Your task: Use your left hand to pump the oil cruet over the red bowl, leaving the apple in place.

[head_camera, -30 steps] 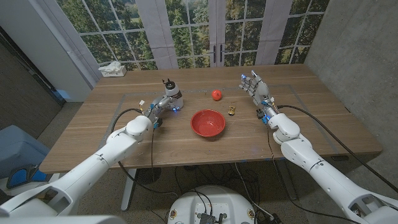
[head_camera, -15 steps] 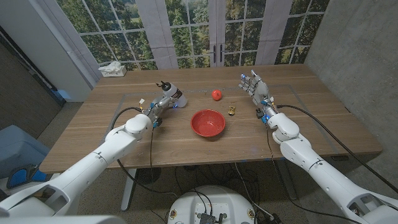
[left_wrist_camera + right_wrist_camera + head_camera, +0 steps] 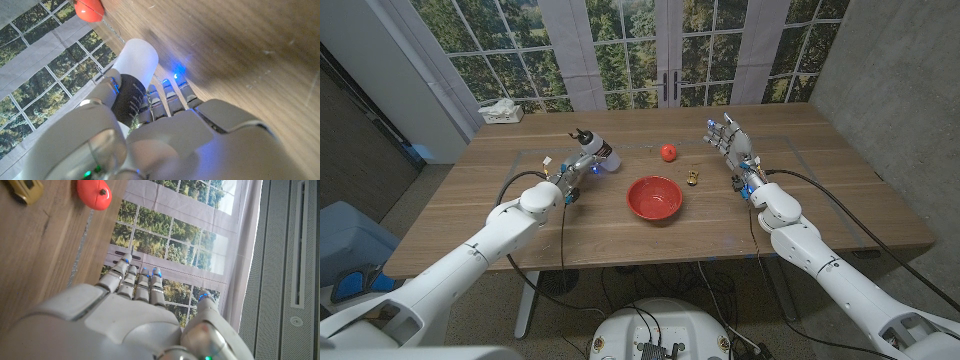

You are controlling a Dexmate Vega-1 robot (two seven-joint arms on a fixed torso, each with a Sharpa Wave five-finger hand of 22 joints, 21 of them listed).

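A: Cruet (image 3: 591,149) — where is it?

B: In the left hand (image 3: 578,170), lifted off the table (image 3: 470,215) and leaning, its dark pump top pointing away from the robot. The wrist view shows the fingers (image 3: 165,97) wrapped round its white body (image 3: 134,62), with a dark band under the thumb.

A: And the table itself?

B: Wooden, and both arms reach in over its near edge. The left hand sits toward the far side, the right hand (image 3: 728,140) across from it on the other side.

A: What about the bowl (image 3: 653,196)?

B: Red, standing nearer the robot than the left hand and off to that hand's right, roughly midway between the two hands. The cruet is beside it, not over it.

A: The right hand?

B: Raised, fingers apart and pointing away from the robot, holding nothing. Its wrist view shows the fingers (image 3: 137,280) spread against the windows.

A: The apple (image 3: 667,152)?

B: On the table beyond the bowl, to the right of the left hand, well apart from both hands.

A: Anything smaller?

B: A little yellowish object (image 3: 693,178) just right of the bowl, near the right hand; I cannot tell what it is.
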